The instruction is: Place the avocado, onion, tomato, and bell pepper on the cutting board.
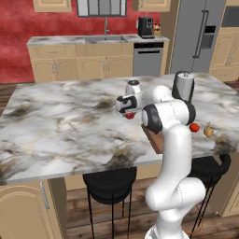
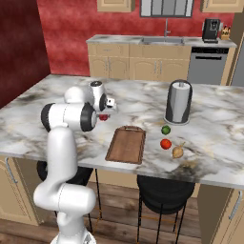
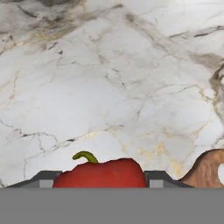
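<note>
1. The two-finger gripper [image 3: 101, 180] is closed around the red bell pepper with a green stem [image 3: 101, 173], holding it above the marble island counter [image 1: 60, 121].
2. The reddish-brown wooden cutting board [image 2: 127, 144] lies at the counter's near edge and is bare.
3. The green avocado [image 2: 165, 129], red tomato [image 2: 165, 143] and tan onion [image 2: 177, 152] wait beside the board.
4. Risk: the round pepper may slip from the grip, or, if released too high, roll off the near edge.

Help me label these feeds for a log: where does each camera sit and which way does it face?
Left base view: behind the arm's left, over the counter; arm at right.
Right base view: behind its right, over cutting board; arm at left.
Hand view: along the tool, shut on the bell pepper.
Both base views share tomato and onion.
</note>
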Controlling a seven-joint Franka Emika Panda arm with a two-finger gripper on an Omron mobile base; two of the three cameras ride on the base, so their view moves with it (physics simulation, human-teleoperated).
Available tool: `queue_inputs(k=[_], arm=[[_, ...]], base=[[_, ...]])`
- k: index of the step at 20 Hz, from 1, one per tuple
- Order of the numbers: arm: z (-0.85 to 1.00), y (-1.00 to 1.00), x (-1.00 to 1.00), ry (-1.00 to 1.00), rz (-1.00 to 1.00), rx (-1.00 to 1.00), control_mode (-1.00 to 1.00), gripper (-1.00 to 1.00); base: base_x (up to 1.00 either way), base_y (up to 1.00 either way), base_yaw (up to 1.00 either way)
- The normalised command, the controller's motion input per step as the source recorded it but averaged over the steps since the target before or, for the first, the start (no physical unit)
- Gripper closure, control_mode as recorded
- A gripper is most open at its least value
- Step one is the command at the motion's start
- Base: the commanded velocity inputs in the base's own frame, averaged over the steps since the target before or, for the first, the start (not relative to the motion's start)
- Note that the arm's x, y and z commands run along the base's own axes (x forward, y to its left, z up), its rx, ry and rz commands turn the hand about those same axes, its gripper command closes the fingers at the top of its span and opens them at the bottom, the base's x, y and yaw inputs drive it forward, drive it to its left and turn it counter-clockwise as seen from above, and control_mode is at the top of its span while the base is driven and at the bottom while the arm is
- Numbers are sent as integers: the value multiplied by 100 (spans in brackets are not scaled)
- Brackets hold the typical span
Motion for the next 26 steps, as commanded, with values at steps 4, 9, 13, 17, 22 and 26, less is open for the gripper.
queue_inputs(k=[4,9,13,17,22,26], arm=[[5,-66,-24,0,-4,2,-100,100],[0,-64,-29,0,-4,0,-100,100],[0,-69,-28,0,-4,0,-100,100],[0,-64,-33,0,-4,1,-100,100],[-8,-41,-27,0,-3,1,-100,100],[-39,-9,-2,-1,0,0,-100,100]], base=[[0,0,0],[0,0,0],[0,0,0],[0,0,0],[0,0,0],[0,0,0]])
